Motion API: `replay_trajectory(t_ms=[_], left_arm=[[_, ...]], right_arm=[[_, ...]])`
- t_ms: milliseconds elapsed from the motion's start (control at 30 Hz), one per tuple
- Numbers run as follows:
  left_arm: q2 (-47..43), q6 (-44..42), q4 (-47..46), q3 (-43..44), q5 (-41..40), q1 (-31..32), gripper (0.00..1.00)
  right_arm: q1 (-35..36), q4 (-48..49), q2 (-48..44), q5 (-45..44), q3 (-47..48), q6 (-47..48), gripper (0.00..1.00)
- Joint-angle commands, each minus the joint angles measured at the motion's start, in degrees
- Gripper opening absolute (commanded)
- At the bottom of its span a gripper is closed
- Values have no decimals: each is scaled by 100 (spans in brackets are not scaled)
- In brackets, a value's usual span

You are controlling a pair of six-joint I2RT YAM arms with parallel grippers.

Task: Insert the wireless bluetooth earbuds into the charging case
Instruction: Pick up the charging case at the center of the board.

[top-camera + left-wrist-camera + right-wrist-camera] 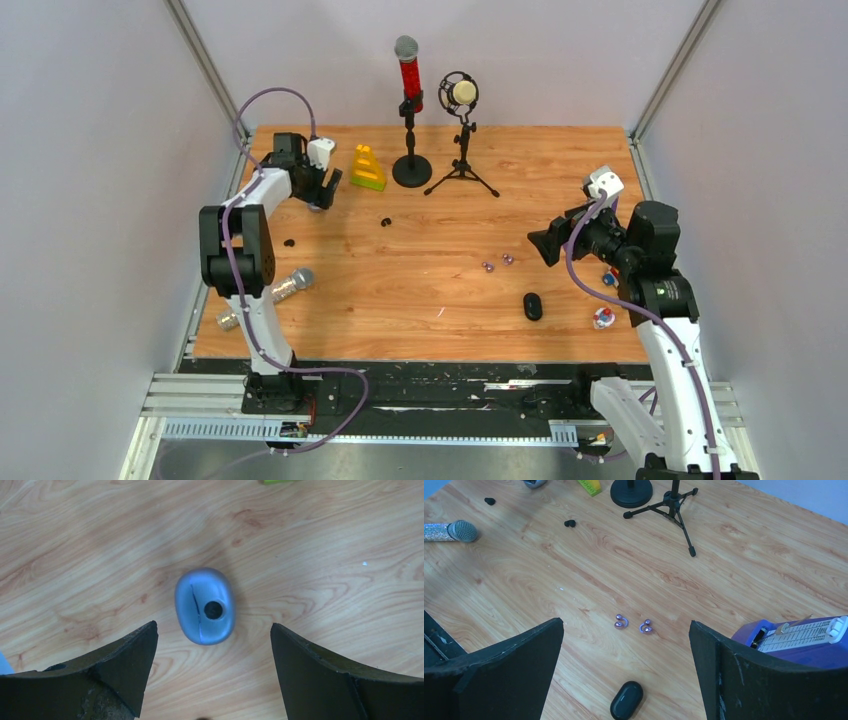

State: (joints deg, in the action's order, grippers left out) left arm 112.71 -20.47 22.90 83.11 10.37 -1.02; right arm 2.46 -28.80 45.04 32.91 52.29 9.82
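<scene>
Hovering at the far left corner of the wooden table (400, 300), the left gripper (325, 190) stands with its jaws spread wide and empty on either side of a blue egg-shaped charging case (205, 606). The case lies on the wood and touches neither finger. Its long axis runs nearly straight away from the wrist, so the jaws bracket its narrow width, the relation on which a closing grasp would turn. The wireless bluetooth earbuds lie elsewhere. The shiny purple pair (621, 622) sits side by side in mid-table, just ahead of the right gripper (540, 245), which is likewise fully open and holds nothing. One black bud (386, 222) lies in front of the round-based microphone stand (411, 170), and the other black bud (290, 242) is beside the left arm. A black case (626, 700) rests near the right gripper, toward the table's near edge. On this layout the right arm looks the nearer to the purple pair, and the left arm to the blue case. No bud is yet in either case.
</scene>
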Motion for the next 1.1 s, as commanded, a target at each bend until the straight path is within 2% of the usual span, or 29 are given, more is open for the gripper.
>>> replay_trajectory(t_ms=[0,467,667,800,967,1067], left_arm=[[220,113,87,417,-82,-101,90],[997,162,644,1070,93,-127,75],[1064,246,737,1158,127,-127,63],[952,251,826,1130,185,-125,50],[448,244,1152,1066,577,-127,46],[-211,200,1327,833,1304,-111,45]], right_arm=[[25,262,28,28,-19,140,100],[217,276,155,-103,-49,247,100],[241,269,137,-118,-51,257,100],[244,280,128,-73,-53,233,100],[253,292,145,146,-38,129,100],[252,294,163,303,110,-114,100]])
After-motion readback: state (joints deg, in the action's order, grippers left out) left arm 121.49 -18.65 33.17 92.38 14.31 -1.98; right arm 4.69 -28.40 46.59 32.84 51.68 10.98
